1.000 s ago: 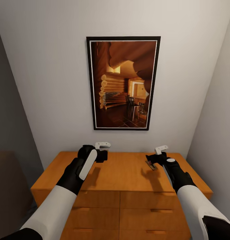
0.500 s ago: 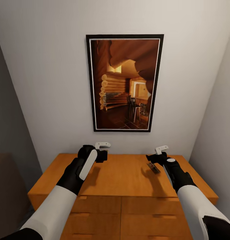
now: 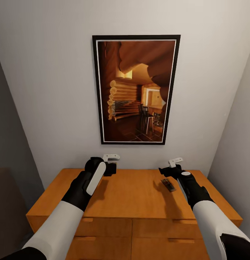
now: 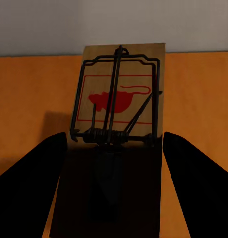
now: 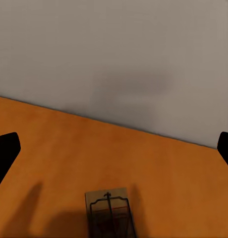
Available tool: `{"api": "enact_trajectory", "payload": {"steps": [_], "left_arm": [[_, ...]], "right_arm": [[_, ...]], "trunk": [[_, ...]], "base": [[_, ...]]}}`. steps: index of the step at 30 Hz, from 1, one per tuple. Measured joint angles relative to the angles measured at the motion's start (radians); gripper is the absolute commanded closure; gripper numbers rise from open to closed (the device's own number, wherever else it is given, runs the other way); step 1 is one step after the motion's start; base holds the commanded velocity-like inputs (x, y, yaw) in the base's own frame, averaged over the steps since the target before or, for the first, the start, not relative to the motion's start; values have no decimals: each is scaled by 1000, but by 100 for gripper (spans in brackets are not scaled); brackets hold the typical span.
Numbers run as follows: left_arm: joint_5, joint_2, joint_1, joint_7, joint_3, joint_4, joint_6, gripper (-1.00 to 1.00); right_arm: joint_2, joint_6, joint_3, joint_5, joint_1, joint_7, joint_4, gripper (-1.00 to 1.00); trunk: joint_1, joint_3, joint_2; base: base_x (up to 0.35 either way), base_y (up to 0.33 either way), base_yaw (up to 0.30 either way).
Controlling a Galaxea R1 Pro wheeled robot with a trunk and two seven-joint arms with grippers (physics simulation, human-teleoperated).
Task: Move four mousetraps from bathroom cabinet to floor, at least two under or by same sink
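The cabinet [image 3: 128, 193] stands against the wall below me, its orange-brown top in reach of both arms. One mousetrap [image 4: 119, 99], a wooden board with dark wire and a red mouse print, is held above that top between the fingers of my left gripper [image 4: 114, 141], which is closed on it. In the head view the left gripper [image 3: 111, 168] hovers over the top's back left and covers that trap. A second mousetrap [image 3: 168, 185] lies on the right part of the top, just below my open right gripper [image 3: 165, 171]. The right wrist view shows this trap [image 5: 110, 213] at its bottom edge.
A large framed picture [image 3: 135, 90] hangs on the pale wall behind the cabinet. Side walls close in at left [image 3: 9, 144] and right [image 3: 240, 144]. Drawer fronts with slim handles [image 3: 175, 240] show below the top.
The whole head view has shifted: the cabinet top sits lower and the framed picture looks larger, so the camera moved nearer. Both grippers keep their place in the picture; the left stays closed on its trap, the right open.
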Motion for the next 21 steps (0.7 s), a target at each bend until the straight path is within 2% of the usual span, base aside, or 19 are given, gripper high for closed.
{"api": "enact_trajectory", "payload": {"steps": [4,10,18,21], "left_arm": [[0,0,0,0,0,0,0,100],[-2,0,0,1,0,0,-1,100],[-3,0,0,2,-1,0,-6,100],[-3,0,0,2,0,0,-6,100]], "right_arm": [[0,0,0,1,0,0,0,-100],[0,0,0,1,0,0,0,-100],[0,0,0,1,0,0,0,-100],[0,0,1,1,0,0,0,-100]], "trunk": [[0,0,0],[0,0,0],[0,0,0],[0,0,0]], "base": [[1,-14,0],[0,-152,0],[0,-41,0],[0,-183,0]]}}
